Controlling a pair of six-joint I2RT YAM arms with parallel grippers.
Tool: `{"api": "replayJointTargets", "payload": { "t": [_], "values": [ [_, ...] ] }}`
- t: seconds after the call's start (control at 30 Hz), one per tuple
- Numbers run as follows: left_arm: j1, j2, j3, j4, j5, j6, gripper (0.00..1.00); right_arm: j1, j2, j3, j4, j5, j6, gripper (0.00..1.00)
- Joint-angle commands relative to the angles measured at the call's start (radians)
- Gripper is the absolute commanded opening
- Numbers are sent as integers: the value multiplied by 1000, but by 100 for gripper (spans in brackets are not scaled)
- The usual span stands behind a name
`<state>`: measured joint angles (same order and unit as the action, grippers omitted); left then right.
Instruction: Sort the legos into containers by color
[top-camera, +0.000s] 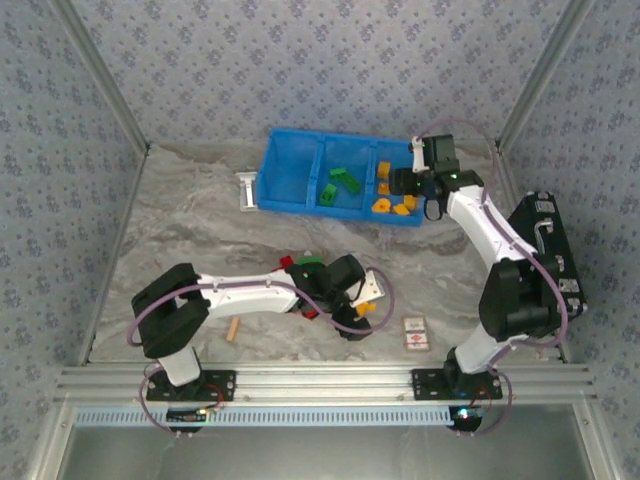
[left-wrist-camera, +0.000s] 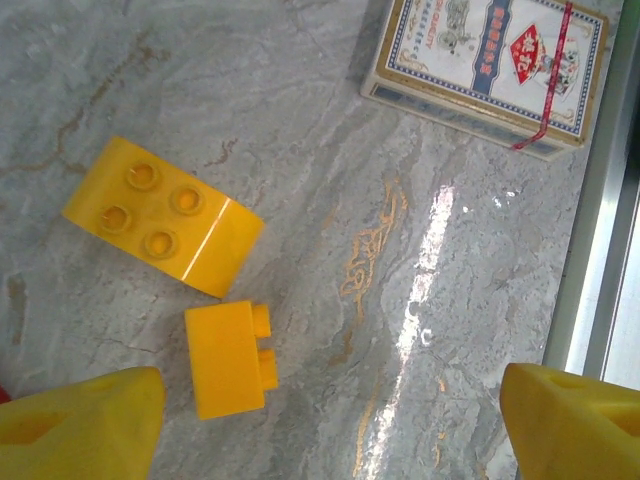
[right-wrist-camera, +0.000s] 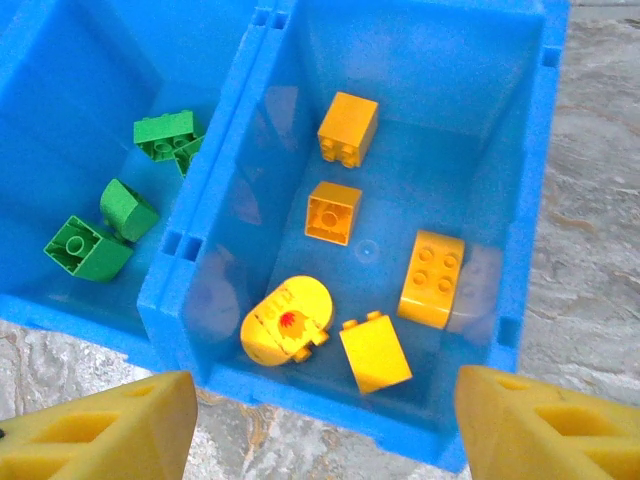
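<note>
The left hand (left-wrist-camera: 320, 435) hangs above the bench (left-wrist-camera: 330, 200) with its fingers apart and nothing between them. The small yellow brick (left-wrist-camera: 228, 358) lies on its side below the left part of the gap, touching or nearly touching the larger yellow brick (left-wrist-camera: 160, 215) with a rounded edge. A clean pick would likely mean shifting left to centre on the small brick, squaring the fingers to its flat faces, and descending without nudging its neighbour or the boxed card deck (left-wrist-camera: 488, 70). The right hand (right-wrist-camera: 320, 425), fingers apart and empty, hovers over the right compartment (right-wrist-camera: 420, 60) of the blue bin (top-camera: 340, 214), which holds five yellow bricks (right-wrist-camera: 345, 213); the middle compartment (right-wrist-camera: 60, 60) holds green bricks (right-wrist-camera: 85, 248), at least three; the left compartment (top-camera: 288, 178) looks bare, though the top view is coarse. Red and green bricks (top-camera: 300, 263) lie beside the left arm (top-camera: 250, 290).
</note>
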<state>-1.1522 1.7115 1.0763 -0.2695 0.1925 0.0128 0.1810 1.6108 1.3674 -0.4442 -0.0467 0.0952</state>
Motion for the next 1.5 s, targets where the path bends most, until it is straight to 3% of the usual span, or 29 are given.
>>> {"api": "replayJointTargets", "payload": {
  "t": [0.0, 0.23, 0.67, 0.97, 1.3, 1.47],
  "values": [
    [-8, 37, 44, -45, 33, -11, 86, -16, -48, -27, -21, -16, -18, 71],
    [-11, 111, 99, -64, 58, 0, 81, -41, -82, -55, -33, -15, -22, 71],
    [-11, 191, 128, -91, 25, -8, 51, -63, -151, -89, -77, -13, -40, 72],
    [1, 193, 215, -145, 15, 23, 30, -71, -256, -166, -107, -8, -25, 79],
    [123, 168, 473, -255, 11, 119, 24, -99, -410, -263, -125, -10, 4, 80],
    [192, 276, 673, -246, -31, 153, 23, -132, -482, -335, -118, -27, 39, 81]
  ]
}}
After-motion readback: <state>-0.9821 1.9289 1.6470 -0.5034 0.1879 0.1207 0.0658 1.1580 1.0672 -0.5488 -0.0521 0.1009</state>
